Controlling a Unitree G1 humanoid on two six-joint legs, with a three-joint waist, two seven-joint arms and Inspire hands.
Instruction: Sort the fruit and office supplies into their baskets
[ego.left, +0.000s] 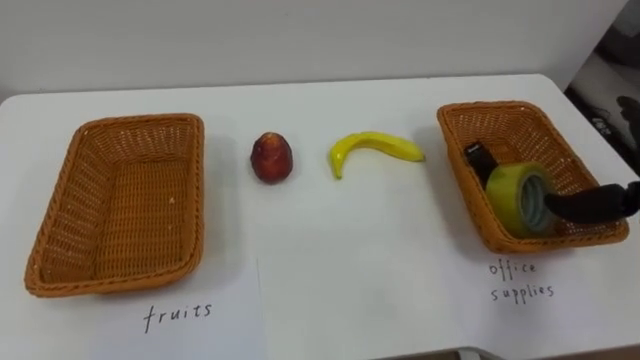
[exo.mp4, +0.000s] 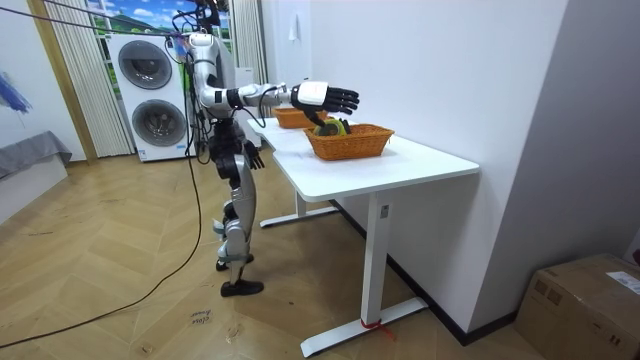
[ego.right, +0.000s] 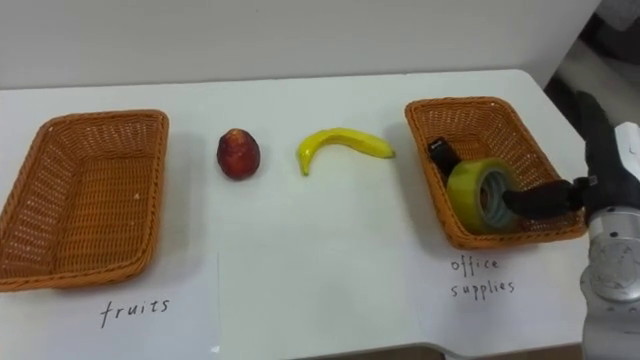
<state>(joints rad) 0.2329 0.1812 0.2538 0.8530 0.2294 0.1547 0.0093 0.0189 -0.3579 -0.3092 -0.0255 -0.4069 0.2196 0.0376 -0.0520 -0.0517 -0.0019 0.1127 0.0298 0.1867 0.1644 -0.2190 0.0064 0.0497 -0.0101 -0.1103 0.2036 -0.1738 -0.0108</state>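
Black fingers (ego.right: 590, 120) of the right hand (ego.right: 605, 185) straight and loosely spread, pinching nothing, with the thumb lying across the near corner of the right-hand basket (ego.right: 470, 104) towards the tape roll (ego.right: 478, 195); contact there impossible to judge. Reads in the room view as a flat hand hovering just above that basket. Inside it sit the yellow-green tape roll, glossy, tilted on edge against the near wall, and behind it a small black item (ego.right: 443, 153), too small to name. Judged about halfway: office supplies apparently in, fruit not yet sorted. Lying on the white bench (ego.right: 330, 260) between the baskets are a round red fruit (ego.right: 239, 153) and a curved yellow banana (ego.right: 345, 144), near each other, not touching. Left-hand basket (ego.right: 90, 118) holding nothing. Left hand (exo.mp4: 250, 157) low by the hip.
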